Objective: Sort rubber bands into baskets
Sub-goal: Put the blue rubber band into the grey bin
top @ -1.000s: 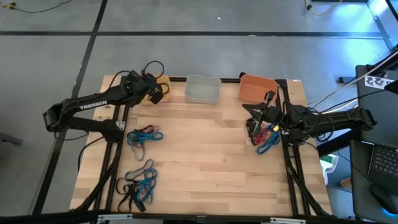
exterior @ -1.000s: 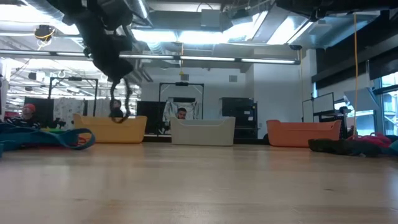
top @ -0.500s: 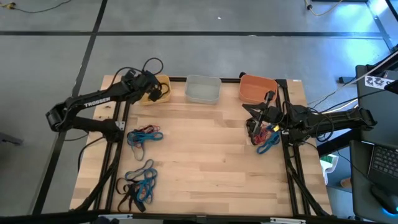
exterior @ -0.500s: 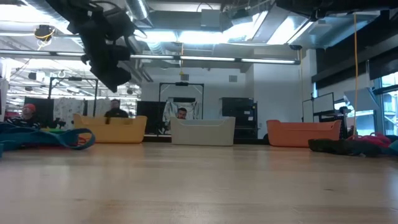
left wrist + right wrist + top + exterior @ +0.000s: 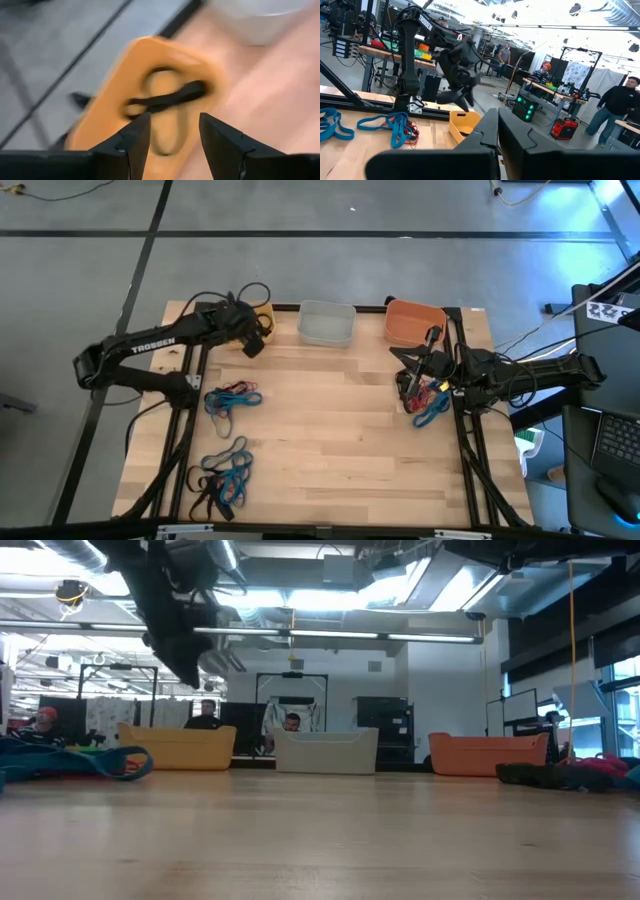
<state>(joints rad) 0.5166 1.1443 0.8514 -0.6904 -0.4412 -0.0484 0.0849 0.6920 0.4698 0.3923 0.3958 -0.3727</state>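
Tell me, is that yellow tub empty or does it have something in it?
Not empty: the left wrist view shows black rubber bands lying inside the yellow basket.

3 baskets (image 5: 326, 323), 3 rubber band piles (image 5: 232, 399), 2 claws (image 5: 254, 340).

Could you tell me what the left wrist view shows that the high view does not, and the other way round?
Only the left wrist view clearly shows black rubber bands lying inside the yellow basket, seen past the open left gripper. Only the high view shows the pale grey basket whole, the orange basket, the loose rubber bands on the table, and the right gripper resting over a pile at the table's right edge. Both show the yellow basket and the wooden table.
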